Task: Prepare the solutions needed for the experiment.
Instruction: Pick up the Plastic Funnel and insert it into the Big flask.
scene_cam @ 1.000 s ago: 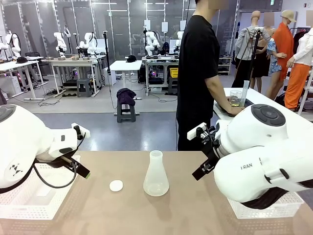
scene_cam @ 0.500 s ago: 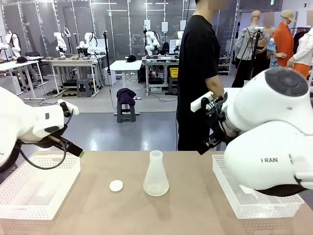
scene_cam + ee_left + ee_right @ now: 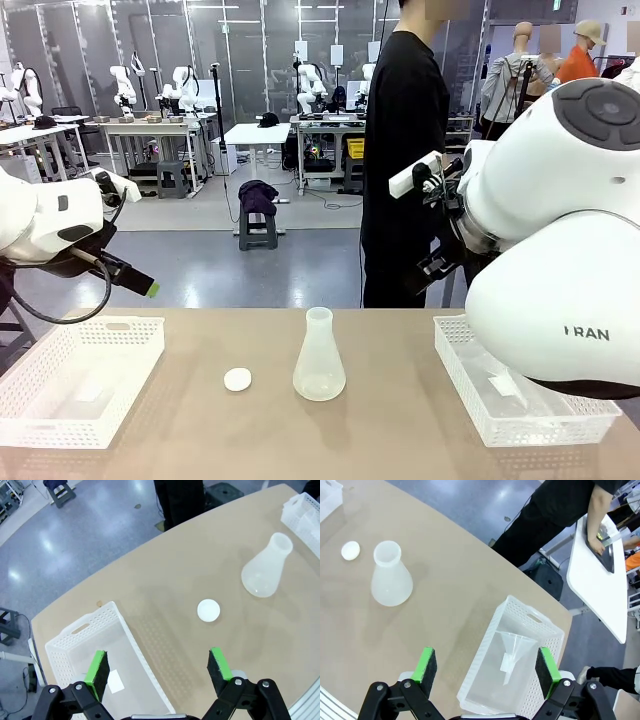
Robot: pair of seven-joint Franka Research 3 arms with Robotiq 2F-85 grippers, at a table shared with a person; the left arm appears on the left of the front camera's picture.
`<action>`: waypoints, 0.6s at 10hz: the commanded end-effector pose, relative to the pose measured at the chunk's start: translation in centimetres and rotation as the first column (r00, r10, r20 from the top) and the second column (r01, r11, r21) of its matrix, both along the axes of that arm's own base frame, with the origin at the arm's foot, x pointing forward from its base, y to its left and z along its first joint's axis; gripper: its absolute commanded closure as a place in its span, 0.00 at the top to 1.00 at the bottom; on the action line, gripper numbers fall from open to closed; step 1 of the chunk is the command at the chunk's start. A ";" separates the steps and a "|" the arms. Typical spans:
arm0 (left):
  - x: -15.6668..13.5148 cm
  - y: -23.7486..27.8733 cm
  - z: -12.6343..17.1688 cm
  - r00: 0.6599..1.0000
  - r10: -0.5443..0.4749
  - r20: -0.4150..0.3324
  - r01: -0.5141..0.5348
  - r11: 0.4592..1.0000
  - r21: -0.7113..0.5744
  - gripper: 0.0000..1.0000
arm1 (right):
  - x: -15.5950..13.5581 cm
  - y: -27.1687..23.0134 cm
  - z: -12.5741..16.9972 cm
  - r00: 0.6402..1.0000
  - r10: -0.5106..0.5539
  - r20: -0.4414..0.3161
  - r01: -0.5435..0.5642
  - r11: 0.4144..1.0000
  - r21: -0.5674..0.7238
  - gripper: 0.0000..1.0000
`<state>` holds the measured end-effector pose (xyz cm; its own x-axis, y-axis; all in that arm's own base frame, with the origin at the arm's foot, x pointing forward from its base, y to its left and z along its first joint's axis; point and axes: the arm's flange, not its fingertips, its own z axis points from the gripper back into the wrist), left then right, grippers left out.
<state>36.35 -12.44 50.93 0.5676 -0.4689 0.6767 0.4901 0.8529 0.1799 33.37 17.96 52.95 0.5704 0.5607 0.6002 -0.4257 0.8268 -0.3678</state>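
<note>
At the middle of the counter [image 3: 400, 440]: translucent conical flask [image 3: 319, 360] [image 3: 265, 570] [image 3: 391, 577], upright, mouth open to the room. Stands well apart from both baskets.

Just beside it, toward the left end: small white round disc [image 3: 238, 379] [image 3: 208, 610] [image 3: 350, 550], flat on the bare top, close to the flask but not touching.

Along the left end: white mesh basket [image 3: 60, 430] [image 3: 85, 625], a pale slip [image 3: 115, 680] on its floor.

Along the right end: matching white basket [image 3: 540, 425] [image 3: 535, 615], a clear funnel [image 3: 512, 650] lying on its side within.

Above the left basket's inner wall: left pincer [image 3: 157, 665]. Hangs high off the counter, jaws spread wide, gripping nothing; one green pad over the basket, the other over bare top by the near edge.

Above the right end: right pincer [image 3: 486, 662]. Hovers equally high, jaws wide apart and empty, the right basket framed between its green pads.

Beyond the far edge: person in a black shirt [image 3: 405, 150], side-on to the counter, facing a white side table [image 3: 600, 590] off the far right corner, one hand [image 3: 595, 542] on a dark tray there.

As for the solutions: cannot tell where. Cloudy white flask walls from every angle, any tint inside too faint to judge; items by the person's hand too small to make out.
</note>
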 end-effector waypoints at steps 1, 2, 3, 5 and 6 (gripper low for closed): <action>0.0 0.0 0.0 1.000 0.004 0.004 -0.004 1.000 -0.005 1.00 | 1.3 0.6 -0.8 0.992 -0.108 0.071 0.115 0.988 -0.105 1.00; 0.0 0.0 0.0 1.000 0.004 0.004 -0.004 1.000 -0.005 1.00 | 0.0 0.0 0.0 1.000 0.000 0.000 0.000 1.000 0.000 1.00; 0.0 0.0 0.0 1.000 0.004 0.004 -0.004 1.000 -0.005 1.00 | 0.0 0.0 0.0 1.000 0.000 0.000 0.000 1.000 0.000 1.00; 0.0 0.0 0.0 1.000 0.004 0.004 -0.004 1.000 -0.005 1.00 | 0.0 0.0 0.0 1.000 0.000 0.000 0.000 1.000 0.000 1.00; 0.0 0.0 0.0 1.000 0.001 0.000 -0.001 1.000 0.000 1.00 | 0.1 0.0 -0.2 1.000 -0.010 0.012 0.010 1.000 -0.027 1.00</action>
<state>36.35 -12.46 50.93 0.5679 -0.4683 0.6769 0.4895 0.8533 0.1797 33.29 18.13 52.89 0.5645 0.5719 0.5952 -0.4205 0.8197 -0.3889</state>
